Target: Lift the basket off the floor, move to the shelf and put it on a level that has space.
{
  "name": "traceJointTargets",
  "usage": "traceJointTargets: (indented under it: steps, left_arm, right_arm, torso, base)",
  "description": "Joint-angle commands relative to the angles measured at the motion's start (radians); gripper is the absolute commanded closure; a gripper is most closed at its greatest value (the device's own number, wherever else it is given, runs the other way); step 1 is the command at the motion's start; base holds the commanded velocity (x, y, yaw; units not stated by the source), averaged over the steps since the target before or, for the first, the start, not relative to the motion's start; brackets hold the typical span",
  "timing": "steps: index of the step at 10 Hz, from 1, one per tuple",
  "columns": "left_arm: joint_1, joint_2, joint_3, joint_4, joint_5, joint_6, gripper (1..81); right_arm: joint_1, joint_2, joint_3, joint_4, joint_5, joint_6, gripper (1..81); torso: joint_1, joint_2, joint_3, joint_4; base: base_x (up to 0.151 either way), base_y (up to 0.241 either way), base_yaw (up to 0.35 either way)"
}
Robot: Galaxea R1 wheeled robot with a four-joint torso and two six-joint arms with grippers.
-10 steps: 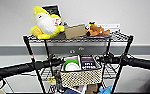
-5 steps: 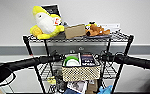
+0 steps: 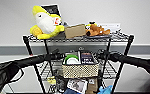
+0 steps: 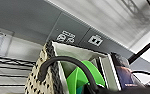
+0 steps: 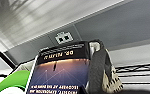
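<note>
My left tool [image 3: 58,55] sits at centre-left of the head view, at the left end of the basket [image 3: 80,70]; my right tool [image 3: 101,55] sits at centre-right, at the basket's right end. I cannot tell from any view whether either tool is spread or pressed together. My two dark arms enter from the lower left and lower right corners and converge on the basket.

The basket, cream with a dark speckled weave, stands at lower centre of the head view, inside the shelf [image 3: 28,47], at the height of the level [image 3: 44,71], the second wire tier from the top. I cannot tell whether it rests on the mesh. It holds a green-and-white roll [image 3: 71,59] on the left and a dark box [image 3: 86,57] on the right. The left wrist view shows the basket's dark braided rim and the green roll; the right wrist view shows the dark printed box against the rim.

On the top tier, upper left, sits a yellow plush toy [image 3: 44,23], then a brown cardboard box [image 3: 75,31], then an orange plush toy [image 3: 97,30]. A grey wall [image 3: 141,15] lies behind.
</note>
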Motion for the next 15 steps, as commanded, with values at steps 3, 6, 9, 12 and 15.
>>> traceJointTargets:
  steps: [3, 6, 9, 12, 15]
  left_arm:
    - [-0.204, 0.086, -0.049, 0.055, -0.025, -0.003, 81.1]
    - [-0.204, 0.083, -0.043, 0.053, -0.012, -0.003, 81.1]
    - [-0.205, 0.057, 0.012, 0.05, 0.001, -0.002, 1.0]
    - [-0.208, 0.02, 0.064, 0.047, 0.002, -0.003, 1.0]
    - [-0.204, -0.102, 0.21, 0.05, -0.006, -0.005, 1.0]
  right_arm:
    - [0.145, 0.142, -0.131, -0.084, 0.108, 0.001, 81.1]
    - [0.145, 0.113, -0.103, -0.08, 0.12, 0.013, 81.1]
    - [0.147, 0.083, -0.066, -0.083, 0.128, 0.013, 1.0]
    - [0.151, 0.056, -0.025, -0.074, 0.123, 0.023, 1.0]
    - [0.147, -0.091, 0.163, -0.061, 0.128, 0.033, 1.0]
  torso:
    - [0.0, 0.0, 0.0, 0.0]
    - [0.0, 0.0, 0.0, 0.0]
    - [0.0, 0.0, 0.0, 0.0]
    - [0.0, 0.0, 0.0, 0.0]
    - [0.0, 0.0, 0.0, 0.0]
  base:
    - [0.0, 0.0, 0.0]
    - [0.0, 0.0, 0.0]
    - [0.0, 0.0, 0.0]
    - [0.0, 0.0, 0.0]
    - [0.0, 0.0, 0.0]
